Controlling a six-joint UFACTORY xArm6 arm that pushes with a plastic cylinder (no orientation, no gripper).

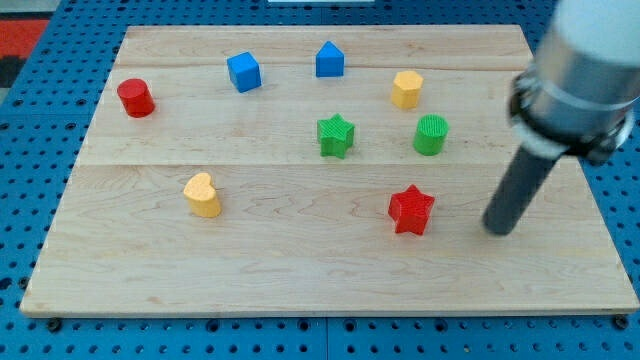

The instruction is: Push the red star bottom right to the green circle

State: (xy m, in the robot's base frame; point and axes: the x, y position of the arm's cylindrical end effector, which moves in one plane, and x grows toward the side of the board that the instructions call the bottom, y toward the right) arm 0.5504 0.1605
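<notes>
1. One red star [411, 210] sits low on the board's right half, and my tip [497, 229] is down on the wood just to its right, level with it, a clear gap between them. No contact.
2. No jaws on this rig, so nothing opens or closes: it is a plain dark rod [518, 192], leaning up toward the view's top right into the grey arm body [583, 70], and it holds nothing.
3. Up from the star and slightly right stands the green circle [431, 134], well apart from it, with bare wood between the two.
4. Left of that circle, near it, is the green star [336, 136]; the red star lies below and to the right of this one.
5. Room check: below the red star a strip of open board runs to the bottom edge of the wooden board [300, 270], and to the right, past my tip, a wider stretch reaches the right edge.
6. Count time, eight blocks in all. Two red: the star and a red cylinder [135, 98] far off near the left edge.
7. Two green, already named.
8. Two blue near the top: a blue cube [244, 72] and a blue house-shaped block [329, 60].
9. Two yellow: a yellow hexagon [406, 89] above the green circle, and a yellow heart [202, 194] on the left half.
</notes>
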